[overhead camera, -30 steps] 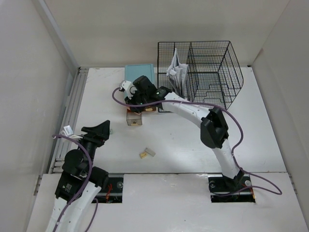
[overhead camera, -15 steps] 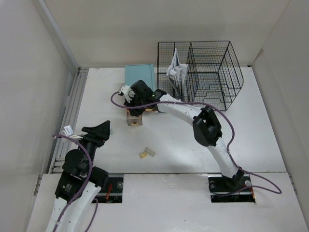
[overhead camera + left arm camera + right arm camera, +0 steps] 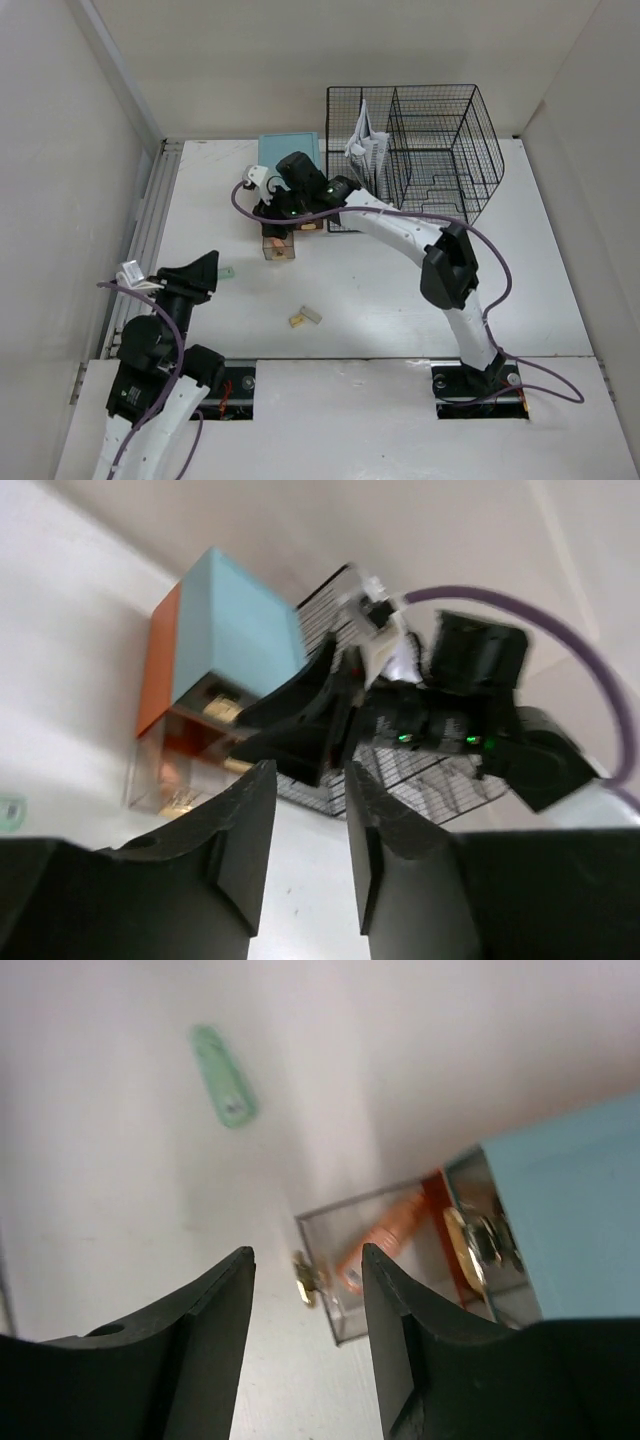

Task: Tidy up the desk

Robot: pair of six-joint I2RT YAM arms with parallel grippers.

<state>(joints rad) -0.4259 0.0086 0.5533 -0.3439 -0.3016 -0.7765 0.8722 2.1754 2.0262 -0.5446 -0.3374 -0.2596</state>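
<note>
The white desk (image 3: 400, 290) has a metal rail (image 3: 150, 230) along its left edge. My right gripper (image 3: 272, 224) is open and empty, hovering over the pulled-out clear drawer (image 3: 279, 247) of the teal drawer box (image 3: 290, 153). In the right wrist view the open gripper (image 3: 306, 1255) frames the drawer (image 3: 375, 1260), its brass knob (image 3: 305, 1278) and an orange item (image 3: 385, 1238) inside. My left gripper (image 3: 207, 264) is open and empty at the near left. In its wrist view the gripper (image 3: 308, 775) faces the teal box (image 3: 235, 630).
A small green item (image 3: 228, 271) lies by the left gripper and shows in the right wrist view (image 3: 224, 1090). Two small tan and grey pieces (image 3: 305, 318) lie near the front centre. A black wire rack (image 3: 430, 150) holding papers (image 3: 362, 148) stands at the back right.
The left arm has risen slightly, uncovering more of the green item. The right gripper has shifted slightly over the open drawer.
</note>
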